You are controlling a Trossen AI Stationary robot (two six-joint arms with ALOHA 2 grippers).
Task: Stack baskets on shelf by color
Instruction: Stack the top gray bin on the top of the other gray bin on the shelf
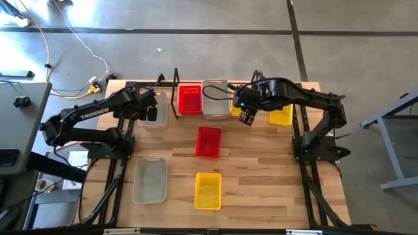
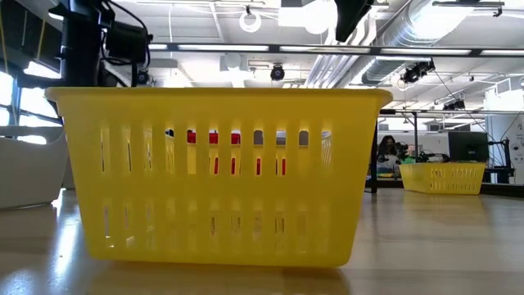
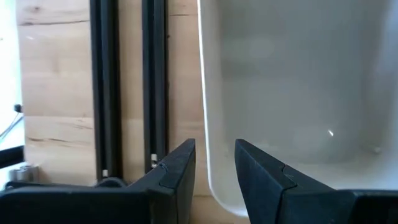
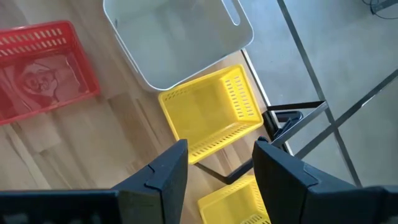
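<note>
1. High view: The left gripper (image 1: 154, 112) is at the far left part of the table (image 1: 261, 183), at a clear basket (image 1: 157, 117) that sits just beside the shelf's black rod frame (image 1: 175, 81). The right gripper (image 1: 245, 116) hovers near the middle of the far edge, above a small yellow basket (image 1: 236, 109) that it mostly hides.
2. High view, far edge: a red basket (image 1: 190, 99) and a second clear basket (image 1: 215, 99) stand side by side, and another yellow basket (image 1: 281, 116) lies further right, partly under the right arm.
3. High view, rest of the table: a second red basket (image 1: 209, 141) lies at the centre, a third clear basket (image 1: 150, 180) near the front left corner, and a yellow basket (image 1: 208, 190) at the front, near the middle.
4. Low view: the front yellow basket (image 2: 221, 176) fills most of the picture; red shows through its slots. A further yellow basket (image 2: 453, 176) stands at the right, a clear basket wall (image 2: 29, 168) at the left.
5. Left wrist view: the left gripper (image 3: 214, 165) has its fingers (image 3: 177, 171) straddling the clear basket's (image 3: 292, 81) rim, one outside and one inside; whether they press on it I cannot tell.
6. Right wrist view: the right gripper (image 4: 217, 165) is part open and holds nothing, above a yellow basket (image 4: 211, 115) beside a clear basket (image 4: 177, 37) and a red basket (image 4: 43, 65).
</note>
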